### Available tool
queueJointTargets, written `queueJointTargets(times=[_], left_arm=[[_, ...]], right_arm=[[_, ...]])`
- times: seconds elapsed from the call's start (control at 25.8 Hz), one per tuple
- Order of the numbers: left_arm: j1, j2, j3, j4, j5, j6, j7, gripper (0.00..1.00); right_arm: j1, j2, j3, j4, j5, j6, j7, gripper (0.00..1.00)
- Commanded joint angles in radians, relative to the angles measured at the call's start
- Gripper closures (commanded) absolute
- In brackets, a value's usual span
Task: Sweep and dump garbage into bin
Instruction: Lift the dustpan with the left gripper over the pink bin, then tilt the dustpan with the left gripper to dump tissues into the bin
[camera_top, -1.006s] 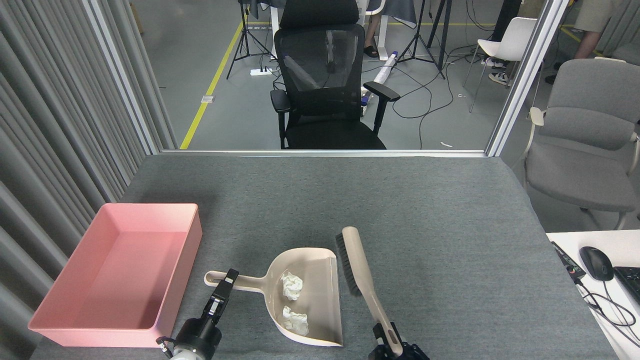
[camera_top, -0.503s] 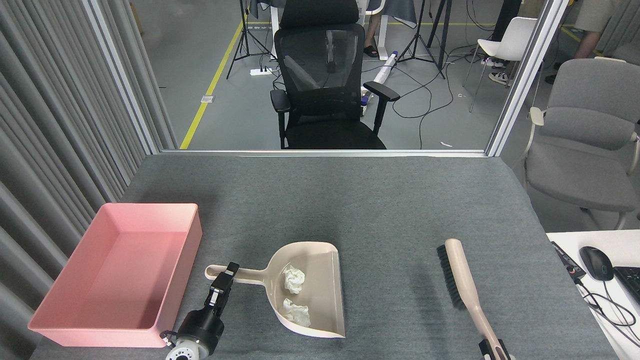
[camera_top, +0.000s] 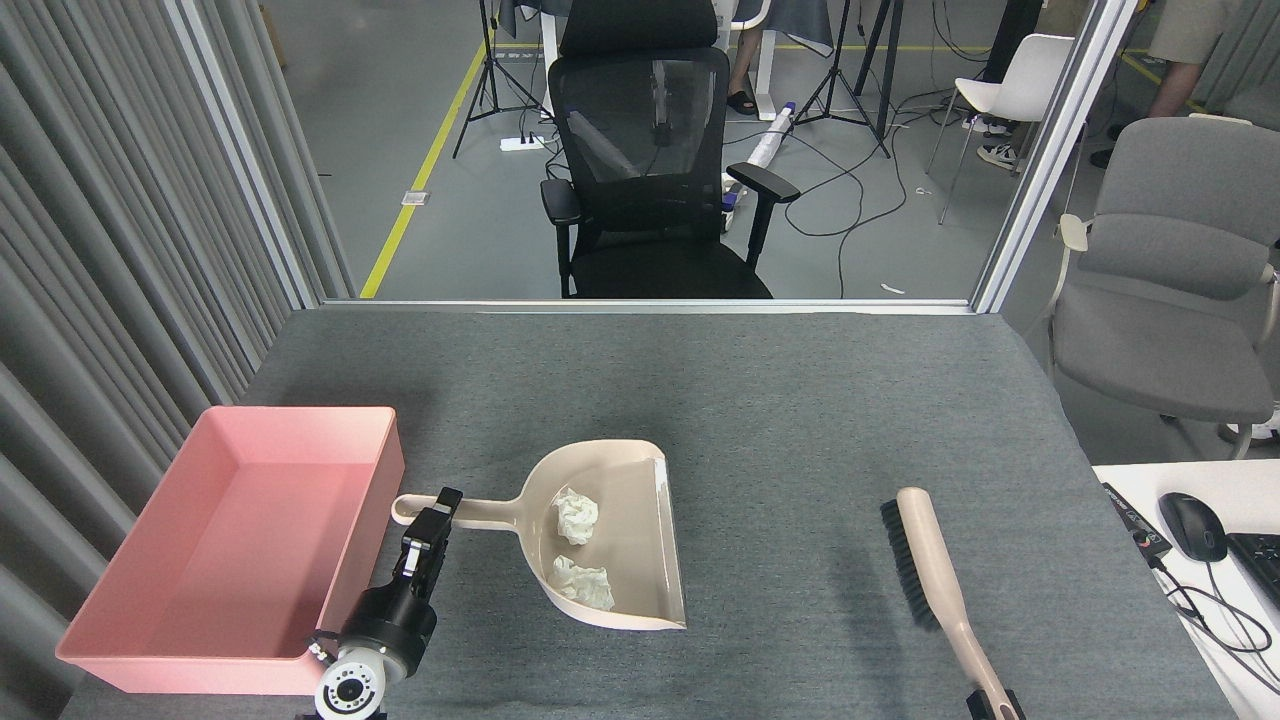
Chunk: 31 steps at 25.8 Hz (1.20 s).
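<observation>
Two tools clench dustpan (camera_top: 610, 540) and brush (camera_top: 935, 580) over grey felt table (camera_top: 800, 400).

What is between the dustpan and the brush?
Nothing: in the head view only bare grey table felt lies between the dustpan and the brush.

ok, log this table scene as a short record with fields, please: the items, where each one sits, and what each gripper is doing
surface: grey felt table
bin: shallow pink plastic tray, left side, empty
dustpan: beige plastic dustpan, centre, holding both wads
garbage: two crumpled white tissue wads
brush: beige hand brush, right of dustpan, apart from it
left gripper: shut on dustpan handle
right gripper: at brush handle's end, mostly cut off
</observation>
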<state>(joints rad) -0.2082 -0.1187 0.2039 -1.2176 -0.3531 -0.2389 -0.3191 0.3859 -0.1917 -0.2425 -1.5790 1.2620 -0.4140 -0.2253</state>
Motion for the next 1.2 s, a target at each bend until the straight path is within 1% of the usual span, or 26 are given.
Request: queueJointTargets(times=[0.0, 0.08, 0.12, 0.31, 0.39, 0.5, 0.62, 0.66, 0.77, 0.89, 1.01, 1.08, 1.16], left_arm=[[-0.005, 0.011, 0.000, -0.066, 0.003, 0.049, -0.003, 0.85], [-0.010, 0.017, 0.002, -0.079, 0.008, 0.079, -0.020, 0.85], [-0.022, 0.034, 0.006, -0.077, 0.022, 0.095, -0.025, 0.85], [-0.063, 0.178, 0.011, -0.077, 0.135, 0.135, -0.028, 0.85], [-0.076, 0.247, 0.011, -0.076, 0.195, 0.155, -0.029, 0.85], [-0.094, 0.333, 0.012, -0.066, 0.289, 0.179, -0.031, 0.85], [-0.097, 0.436, 0.022, -0.053, 0.365, 0.187, -0.037, 0.85], [-0.094, 0.467, 0.026, -0.046, 0.390, 0.182, -0.040, 0.85], [-0.089, 0.591, 0.032, 0.023, 0.468, 0.161, -0.069, 0.85], [-0.094, 0.688, 0.032, 0.141, 0.536, 0.093, -0.086, 0.85], [-0.092, 0.780, 0.031, 0.236, 0.551, 0.009, -0.100, 0.85], [-0.086, 0.821, 0.028, 0.280, 0.551, -0.063, -0.107, 0.85], [-0.086, 0.837, 0.028, 0.311, 0.551, -0.086, -0.107, 0.85]], right_arm=[[0.005, -0.002, 0.000, 0.001, 0.000, 0.000, 0.000, 0.86], [0.005, -0.006, 0.000, 0.001, 0.000, 0.000, 0.000, 0.86], [0.005, -0.011, 0.000, 0.001, 0.000, 0.000, 0.000, 0.86], [0.004, -0.025, 0.000, 0.001, 0.000, 0.000, 0.001, 0.86], [0.004, -0.029, 0.000, 0.001, 0.000, -0.002, 0.001, 0.86], [0.004, -0.029, 0.002, 0.001, 0.002, -0.006, 0.001, 0.86], [0.004, -0.029, 0.005, 0.001, 0.002, -0.006, 0.001, 0.86], [0.004, -0.029, 0.006, 0.001, 0.002, -0.006, 0.001, 0.85], [0.002, -0.026, 0.011, 0.001, 0.002, -0.009, 0.001, 0.85], [-0.001, -0.026, 0.012, -0.001, 0.002, -0.009, 0.003, 0.85], [-0.002, -0.026, 0.012, 0.001, 0.002, -0.009, 0.003, 0.84], [-0.002, -0.028, 0.012, 0.001, 0.002, -0.009, 0.003, 0.83], [-0.002, -0.026, 0.012, -0.001, 0.002, -0.011, 0.003, 0.83]])
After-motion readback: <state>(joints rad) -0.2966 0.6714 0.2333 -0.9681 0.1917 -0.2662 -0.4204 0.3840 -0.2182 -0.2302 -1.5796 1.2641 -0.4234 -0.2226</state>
